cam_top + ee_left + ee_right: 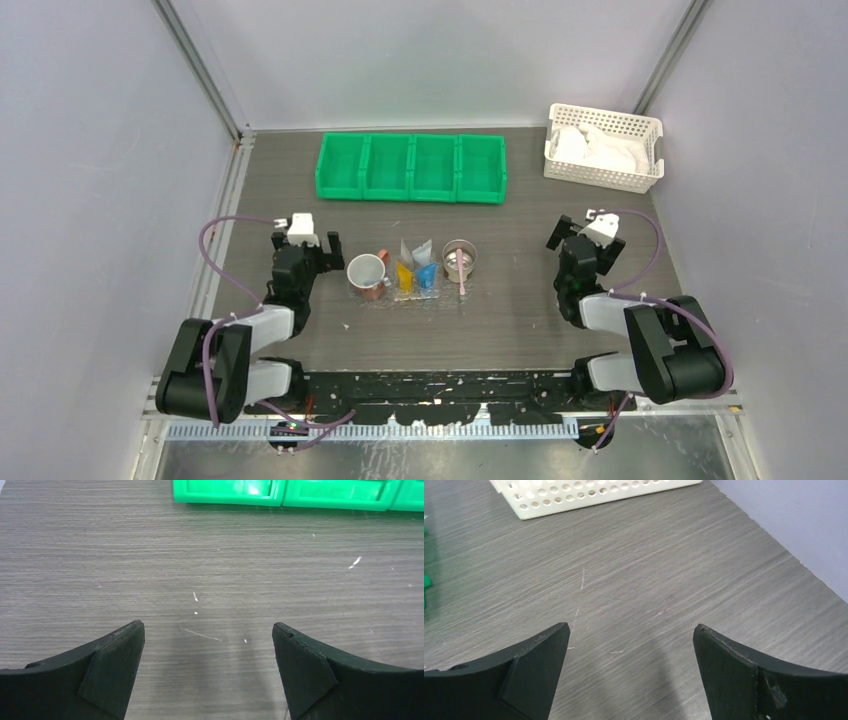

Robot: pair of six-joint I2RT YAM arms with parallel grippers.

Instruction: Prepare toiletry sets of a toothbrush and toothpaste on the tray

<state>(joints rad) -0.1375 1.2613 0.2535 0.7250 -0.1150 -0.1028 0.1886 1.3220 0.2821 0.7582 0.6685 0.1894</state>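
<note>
In the top view, a yellow-orange toothpaste tube [404,272] and a blue toothpaste tube [427,270] stand side by side on the glossy see-through tray [412,298] at mid-table. A pale pink toothbrush [462,274] leans out of a small grey cup [459,256] just right of them. A white-lined cup [366,272] stands at their left. My left gripper [306,240] hovers open left of that cup, with only bare table between its fingers [117,660]. Far to the right of the cups, my right gripper [584,236] is open and empty, fingers [536,662] spread wide.
A green four-compartment bin [411,167] sits at the back centre; its front wall [300,492] shows at the top of the left wrist view. A white lattice basket [603,148] holding white cloth stands at the back right, its wall [589,495] ahead of the right gripper.
</note>
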